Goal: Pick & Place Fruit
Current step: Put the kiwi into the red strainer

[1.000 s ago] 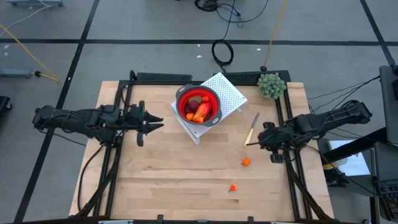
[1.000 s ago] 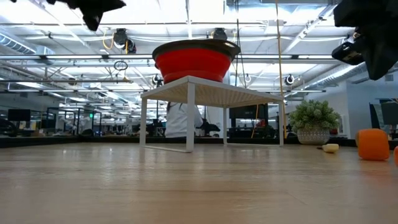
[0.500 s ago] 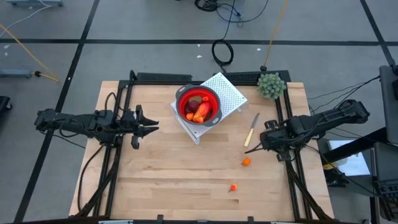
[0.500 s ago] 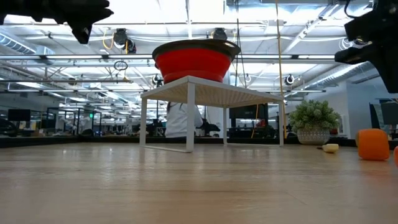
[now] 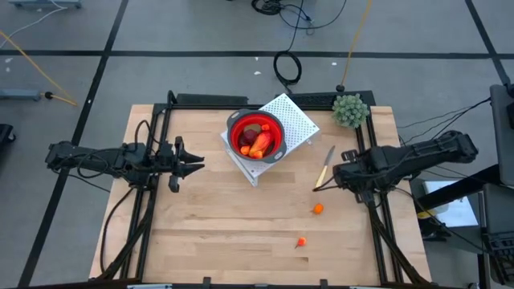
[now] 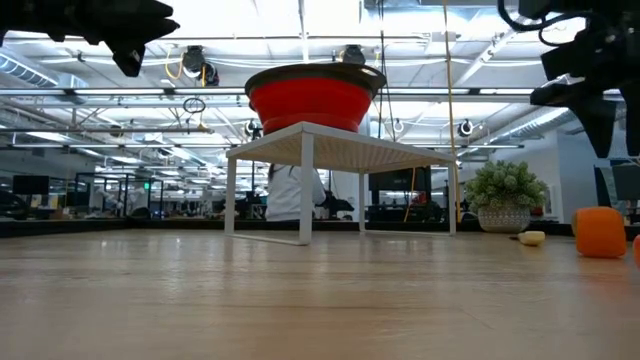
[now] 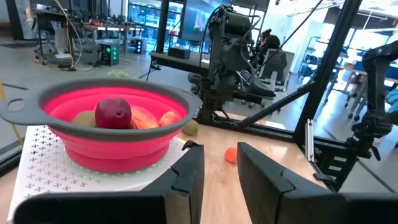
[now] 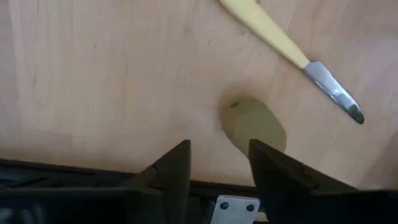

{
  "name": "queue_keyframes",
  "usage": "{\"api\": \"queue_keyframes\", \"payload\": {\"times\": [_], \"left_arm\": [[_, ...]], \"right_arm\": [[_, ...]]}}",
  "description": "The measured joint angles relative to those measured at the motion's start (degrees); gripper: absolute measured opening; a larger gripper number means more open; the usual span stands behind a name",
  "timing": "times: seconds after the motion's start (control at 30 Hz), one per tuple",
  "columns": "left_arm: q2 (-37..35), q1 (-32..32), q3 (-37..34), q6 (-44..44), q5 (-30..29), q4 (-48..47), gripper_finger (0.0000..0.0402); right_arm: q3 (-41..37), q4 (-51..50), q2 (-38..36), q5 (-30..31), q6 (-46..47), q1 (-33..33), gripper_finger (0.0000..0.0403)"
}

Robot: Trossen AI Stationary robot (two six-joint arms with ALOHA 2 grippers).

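Observation:
The fruit lies partly in a red bowl on a white perforated rack: a dark red ball and red-and-yellow pieces. Two orange bits rest on the table. A pale olive-brown oval shows blurred just beyond my right gripper, which points down, open, beside the knife. I cannot tell whether the oval lies on the wood. My left gripper hovers level at the table's left, narrowly open and holding nothing, facing the bowl.
A green bushy plant stands at the far right corner. The pale-handled knife lies between the rack and my right arm. Bare wood stretches across the table's near half around the orange bits.
My left gripper has drawn back toward the table's left edge and sunk a little. My right gripper has tipped over until it points down at the table and has shifted slightly toward the knife.

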Motion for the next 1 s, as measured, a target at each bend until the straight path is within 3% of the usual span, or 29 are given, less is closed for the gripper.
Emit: {"api": "queue_keyframes", "payload": {"times": [0.27,0.5,1.0], "left_arm": [[0.0,0.0,0.0,0.1,0.0,-0.1,0.0093],[0.0,0.0,0.0,0.1,0.0,-0.1,0.0093],[0.0,0.0,0.0,-0.5,0.0,-0.2,0.0093]], "right_arm": [[-0.4,4.3,0.0,1.4,-4.1,-3.3,0.023],[-5.0,5.6,0.0,3.0,-8.2,-5.3,0.0287],[-12.6,11.3,0.4,4.3,-12.0,-9.3,0.0314]]}}
